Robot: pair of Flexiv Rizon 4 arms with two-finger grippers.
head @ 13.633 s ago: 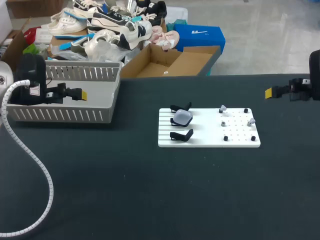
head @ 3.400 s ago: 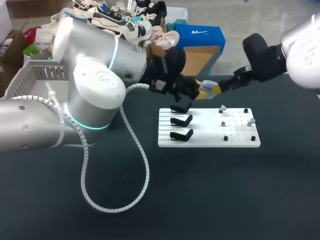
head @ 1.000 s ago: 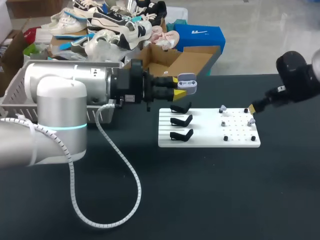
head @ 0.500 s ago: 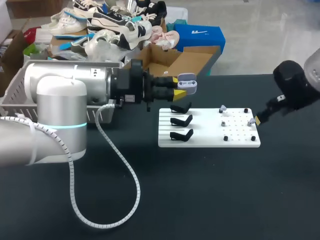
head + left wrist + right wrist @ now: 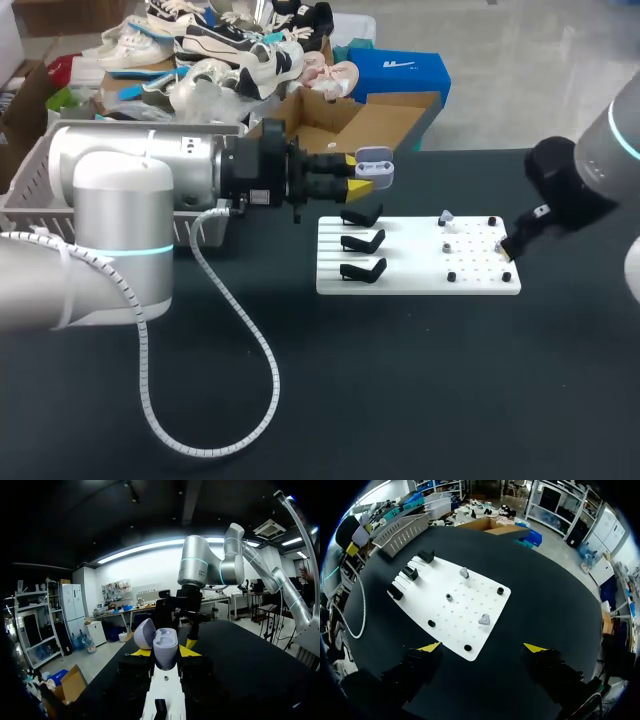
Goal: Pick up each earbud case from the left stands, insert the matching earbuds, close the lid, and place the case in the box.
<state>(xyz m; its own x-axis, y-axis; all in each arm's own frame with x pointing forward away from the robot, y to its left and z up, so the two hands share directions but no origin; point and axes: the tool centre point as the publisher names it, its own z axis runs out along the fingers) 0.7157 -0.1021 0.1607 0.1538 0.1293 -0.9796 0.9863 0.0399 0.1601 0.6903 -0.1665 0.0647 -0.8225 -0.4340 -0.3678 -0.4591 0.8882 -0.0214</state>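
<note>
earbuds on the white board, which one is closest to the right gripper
The earbud just ahead of the right gripper; the other earbud lies farther off, toward the black stands.

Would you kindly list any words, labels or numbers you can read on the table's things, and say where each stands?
None can be read.
The earbud case, the white board and the grey basket show no print.
Small marks on the left arm are too small to read.
</note>
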